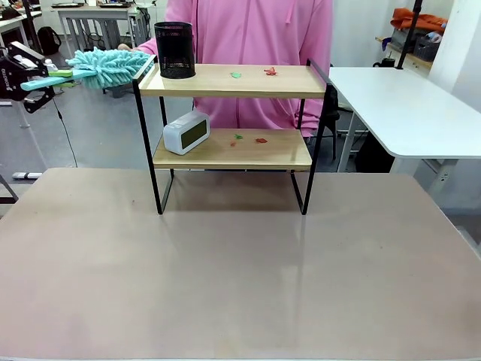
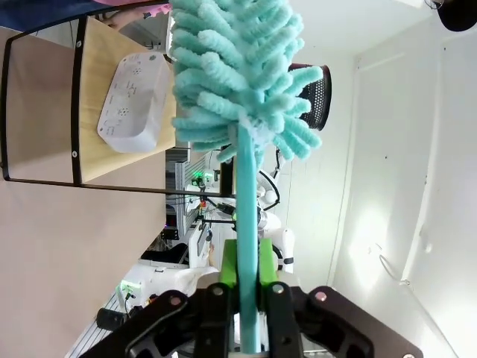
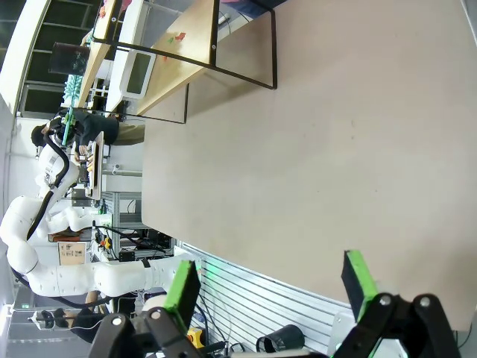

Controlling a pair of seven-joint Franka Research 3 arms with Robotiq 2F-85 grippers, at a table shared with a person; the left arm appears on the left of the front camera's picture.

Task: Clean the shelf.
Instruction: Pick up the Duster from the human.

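Note:
The shelf [image 1: 293, 83] stands at the table's far side, a two-tier rack with wooden boards in a black frame. Small green and red scraps [image 1: 269, 71] lie on the top board, and more scraps [image 1: 260, 140] lie on the lower one. My left gripper [image 1: 34, 81] is up at the far left, level with the top board. It is shut on the handle of a teal fluffy duster [image 1: 109, 64], whose head reaches the shelf's left rail. The left wrist view shows the green pads [image 2: 227, 272] clamping the duster [image 2: 238, 74] handle. My right gripper [image 3: 270, 282] is open with nothing in it, well above the table's near edge.
A black mesh cup [image 1: 174, 50] stands on the top board's left end. A white digital clock [image 1: 186, 132] sits on the lower board's left end. A person in a pink top [image 1: 248, 30] stands right behind the shelf. A white side table [image 1: 406, 105] is at the right.

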